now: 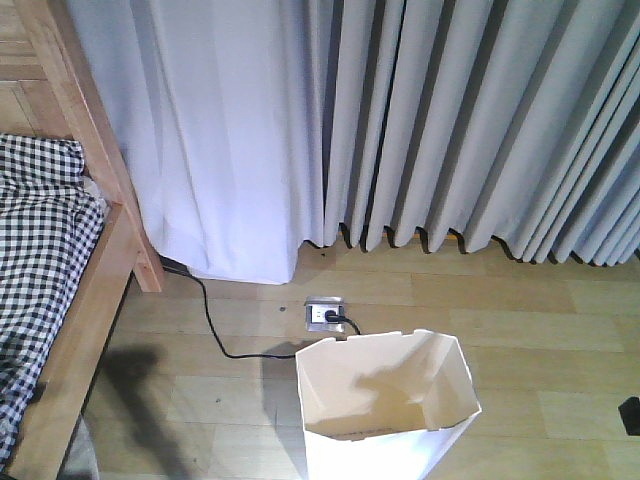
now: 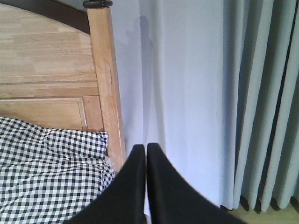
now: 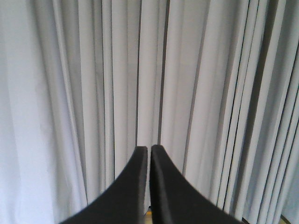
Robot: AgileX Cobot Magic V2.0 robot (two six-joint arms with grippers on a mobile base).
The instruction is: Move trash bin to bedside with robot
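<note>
The white trash bin stands on the wooden floor at the bottom middle of the front view, its cream inside empty. The bedside, a light wooden bed frame with black-and-white checked bedding, runs down the left edge, a stretch of floor away from the bin. My left gripper is shut on nothing and faces the bed's headboard post and the curtain. My right gripper is shut on nothing, facing the pleated curtain. Neither gripper shows in the front view.
Grey-white curtains hang across the whole back. A floor socket with a plugged-in black cable lies just behind the bin. A small dark object sits at the right edge.
</note>
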